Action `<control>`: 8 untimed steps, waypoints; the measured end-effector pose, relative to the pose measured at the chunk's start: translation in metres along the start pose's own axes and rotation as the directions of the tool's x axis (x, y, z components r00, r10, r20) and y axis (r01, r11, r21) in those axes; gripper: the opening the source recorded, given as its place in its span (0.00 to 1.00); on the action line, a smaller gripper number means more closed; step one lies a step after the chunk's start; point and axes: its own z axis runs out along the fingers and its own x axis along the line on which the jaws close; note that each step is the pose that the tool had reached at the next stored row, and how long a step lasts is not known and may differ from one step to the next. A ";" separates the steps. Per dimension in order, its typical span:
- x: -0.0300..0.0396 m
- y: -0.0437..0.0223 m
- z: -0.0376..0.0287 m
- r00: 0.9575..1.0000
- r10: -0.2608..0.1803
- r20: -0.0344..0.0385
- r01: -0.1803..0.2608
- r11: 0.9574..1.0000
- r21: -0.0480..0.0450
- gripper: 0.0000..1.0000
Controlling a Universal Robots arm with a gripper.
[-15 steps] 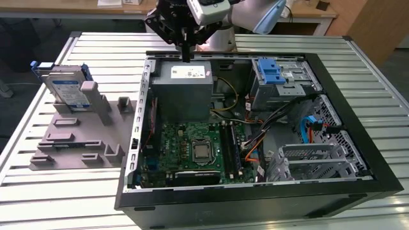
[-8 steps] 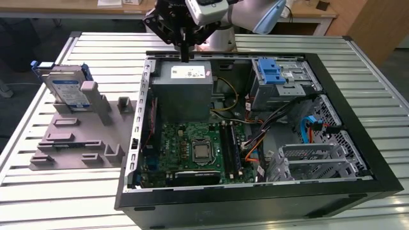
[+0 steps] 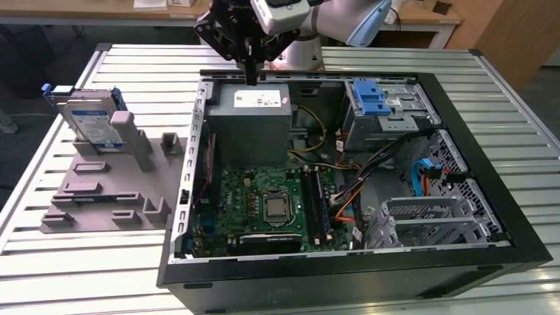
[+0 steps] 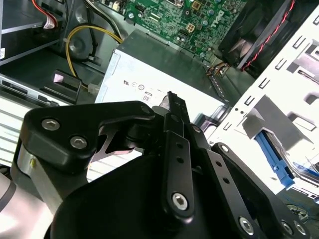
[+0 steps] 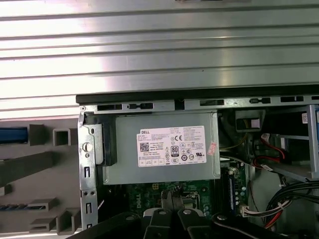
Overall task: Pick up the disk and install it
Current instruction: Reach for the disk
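Slatted table — disk stands well apart from jaws.

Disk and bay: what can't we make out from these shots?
1. disk, lower end: exterior view, behind the grey fixture's posts.
2. drive cage interior: exterior view, covered by its own top and blue latch.
3. power supply sticker: second wrist view, partly blocked by the pincer.

gripper hangs pointing down, its jaws pressed together.

The table is shiny ribbed metal, the disk (plastic-framed) smooth silver metal.
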 end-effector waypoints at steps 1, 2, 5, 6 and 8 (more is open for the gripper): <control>0.0002 0.0000 0.0000 1.000 0.000 0.000 0.000 1.000 0.000 0.11; 0.0005 0.0000 0.0000 1.000 0.000 0.000 0.000 1.000 0.000 0.11; 0.0014 -0.0001 0.0000 1.000 0.000 0.000 0.000 1.000 0.000 0.11; 0.0017 -0.0002 0.0000 1.000 0.000 0.000 0.000 1.000 0.000 0.11; 0.0026 -0.0002 0.0001 1.000 0.000 0.000 0.000 1.000 0.000 0.11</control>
